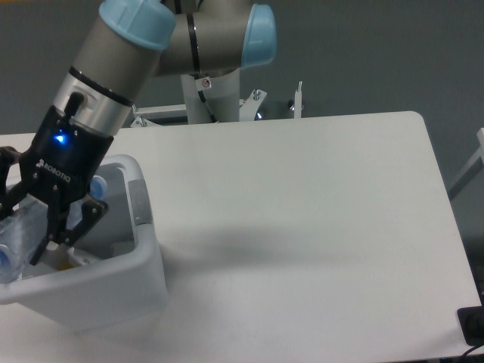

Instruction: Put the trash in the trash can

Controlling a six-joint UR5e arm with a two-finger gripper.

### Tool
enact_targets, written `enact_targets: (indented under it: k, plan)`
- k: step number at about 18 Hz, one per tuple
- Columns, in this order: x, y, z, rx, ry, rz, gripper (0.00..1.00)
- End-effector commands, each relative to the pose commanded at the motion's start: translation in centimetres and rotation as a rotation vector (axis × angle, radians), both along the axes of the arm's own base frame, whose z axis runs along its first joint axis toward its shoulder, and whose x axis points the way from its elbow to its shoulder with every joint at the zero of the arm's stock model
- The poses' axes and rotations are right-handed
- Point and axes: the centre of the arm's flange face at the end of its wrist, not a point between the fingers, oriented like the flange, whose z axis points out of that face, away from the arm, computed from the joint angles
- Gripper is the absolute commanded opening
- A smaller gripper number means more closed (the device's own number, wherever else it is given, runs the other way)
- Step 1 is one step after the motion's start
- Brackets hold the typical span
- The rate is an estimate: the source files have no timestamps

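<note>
My tool (21, 234) hangs over the open top of the bin (144, 261), which stands at the left edge of the bench (302, 227). Its fingers are closed around the bottle (15, 246), which lies tilted between them above the bin's inside, near the bin's left side. Low inside the bin something pale is lying, but I cannot tell what it is.

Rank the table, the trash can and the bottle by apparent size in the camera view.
1. White table
2. White rectangular plastic trash can
3. Crushed clear plastic bottle, in the jaws and partly hidden; clearly smallest.
</note>
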Motion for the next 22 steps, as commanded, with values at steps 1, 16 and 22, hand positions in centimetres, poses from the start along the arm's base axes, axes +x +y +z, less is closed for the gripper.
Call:
enact_targets:
  k: [1, 16, 22]
  plan:
    - [-0.1, 0.1, -0.3, -0.002, 0.008, -0.006, 0.68]
    - [-9.4, -6.0, 2.5, 0.017, 0.029, 0.184, 1.0]
    - [-20.9, -12.8, 2.6, -0.03, 0.098, 0.443, 1.0]
